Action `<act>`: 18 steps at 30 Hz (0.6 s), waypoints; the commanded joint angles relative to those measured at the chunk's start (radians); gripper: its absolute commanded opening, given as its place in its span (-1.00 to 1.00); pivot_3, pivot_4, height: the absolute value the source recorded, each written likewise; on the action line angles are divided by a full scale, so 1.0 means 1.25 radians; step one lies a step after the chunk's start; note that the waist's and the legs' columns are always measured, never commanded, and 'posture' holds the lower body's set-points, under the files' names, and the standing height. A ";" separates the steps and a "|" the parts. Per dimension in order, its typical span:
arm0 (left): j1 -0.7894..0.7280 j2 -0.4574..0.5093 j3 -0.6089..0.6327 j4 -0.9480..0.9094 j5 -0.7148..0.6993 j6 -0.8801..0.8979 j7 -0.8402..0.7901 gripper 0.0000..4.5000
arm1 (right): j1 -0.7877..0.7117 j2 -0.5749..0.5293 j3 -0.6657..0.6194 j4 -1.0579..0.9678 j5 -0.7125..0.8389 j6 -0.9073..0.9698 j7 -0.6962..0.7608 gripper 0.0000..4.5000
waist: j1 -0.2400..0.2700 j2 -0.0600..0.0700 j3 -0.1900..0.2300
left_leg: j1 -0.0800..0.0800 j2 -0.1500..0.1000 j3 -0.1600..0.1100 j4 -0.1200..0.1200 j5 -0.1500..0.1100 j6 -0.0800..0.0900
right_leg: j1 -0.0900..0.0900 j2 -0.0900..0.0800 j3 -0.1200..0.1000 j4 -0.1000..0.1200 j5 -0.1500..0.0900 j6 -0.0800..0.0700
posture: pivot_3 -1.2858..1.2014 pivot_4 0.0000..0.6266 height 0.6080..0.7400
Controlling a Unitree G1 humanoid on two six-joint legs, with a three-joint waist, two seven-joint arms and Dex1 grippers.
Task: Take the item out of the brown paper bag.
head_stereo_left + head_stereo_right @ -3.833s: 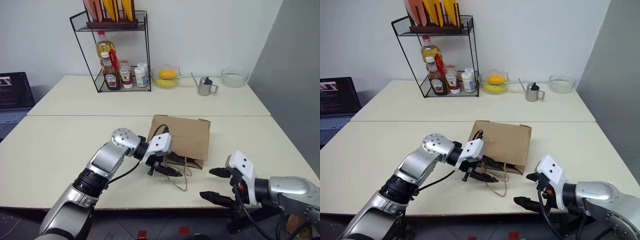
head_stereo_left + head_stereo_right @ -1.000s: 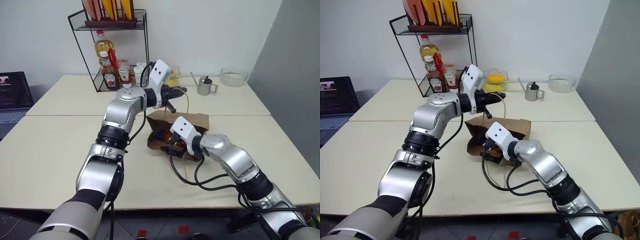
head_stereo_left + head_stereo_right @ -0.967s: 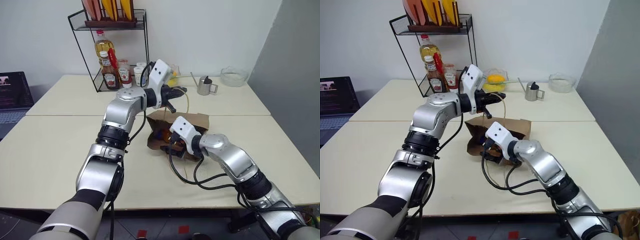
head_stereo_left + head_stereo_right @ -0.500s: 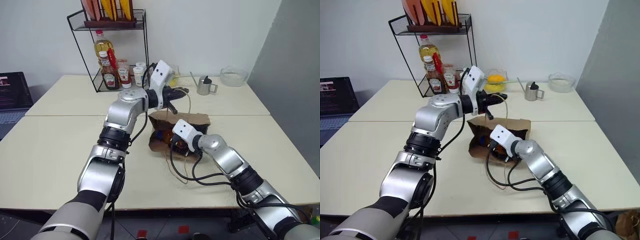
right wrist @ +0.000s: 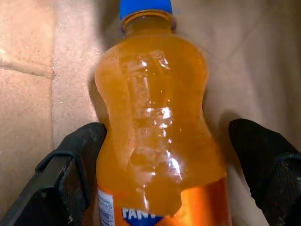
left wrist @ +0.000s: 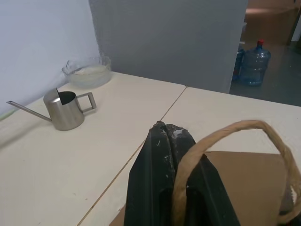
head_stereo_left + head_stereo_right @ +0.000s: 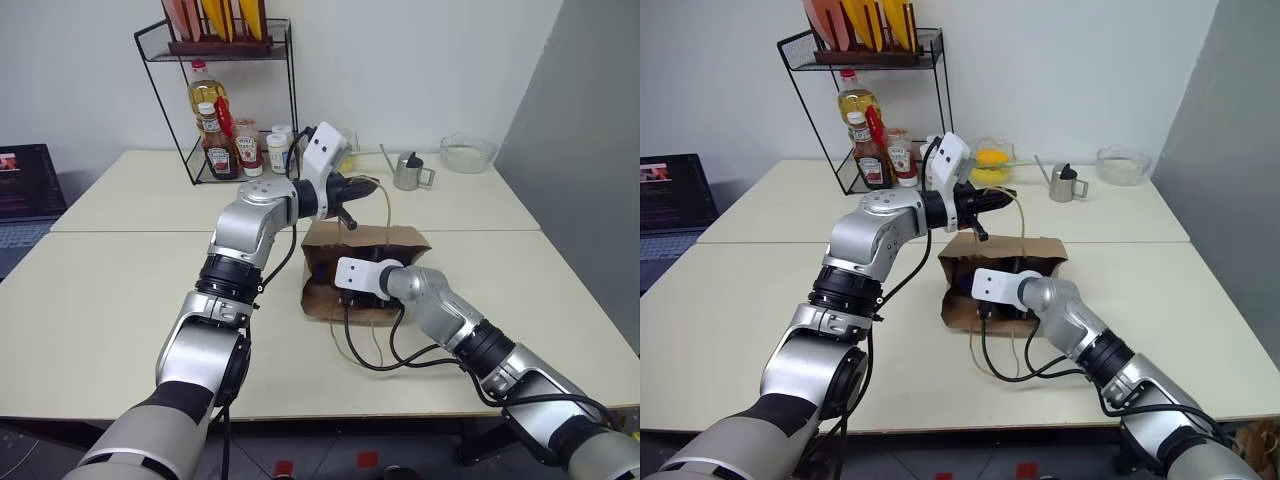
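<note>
Bottle (image 5: 157,122) of orange drink with a blue cap and a blue mark on its label: that is the one item inside the brown paper bag (image 7: 322,292), lying on the paper with its long axis running away from the right wrist camera, cap end farthest.

One bag lies on its side on the table (image 7: 120,300), mouth toward me. The right pincer (image 5: 164,174) reaches into the bag with its two black fingers (image 5: 70,169) spread wide, one on each side of the bottle; whether they touch it I cannot tell.

The left pincer (image 6: 167,141), pressed together, pinches one pale cord handle (image 6: 225,136) and holds it raised above the bag. A second cord loop (image 7: 350,345) trails on the table in front of the bag.
</note>
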 commanded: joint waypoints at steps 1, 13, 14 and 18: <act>-0.009 -0.001 0.015 -0.046 -0.011 0.001 0.008 -1.00 | 0.008 -0.025 0.000 0.007 -0.037 -0.001 0.036 0.99 | 0.003 0.000 0.000 | 0.000 0.000 0.000 0.000 0.000 0.000 | 0.000 0.000 0.000 0.000 0.000 0.000 | 0.03 -0.52 1.00; -0.006 -0.002 0.015 -0.051 -0.014 0.003 0.015 -1.00 | 0.026 -0.018 -0.048 -0.018 -0.038 -0.022 0.056 0.41 | 0.005 0.000 0.000 | 0.000 -0.001 0.000 0.000 0.000 0.000 | 0.000 -0.001 0.000 0.000 0.000 0.000 | 0.03 -0.52 1.00; -0.006 -0.002 0.015 -0.050 -0.014 0.003 0.014 -1.00 | 0.027 -0.018 -0.050 -0.019 -0.038 -0.025 0.053 0.41 | 0.005 0.000 0.000 | 0.000 -0.001 0.000 0.000 0.000 0.000 | 0.000 -0.001 0.000 0.000 0.000 0.000 | 0.03 -0.52 1.00; -0.006 0.000 0.015 -0.039 -0.009 -0.005 0.016 -1.00 | 0.054 -0.031 -0.087 -0.079 -0.017 -0.062 0.046 0.41 | 0.006 0.000 0.000 | 0.000 -0.001 0.000 0.000 0.000 0.000 | 0.000 -0.001 0.000 0.000 0.000 0.000 | 0.03 -0.52 1.00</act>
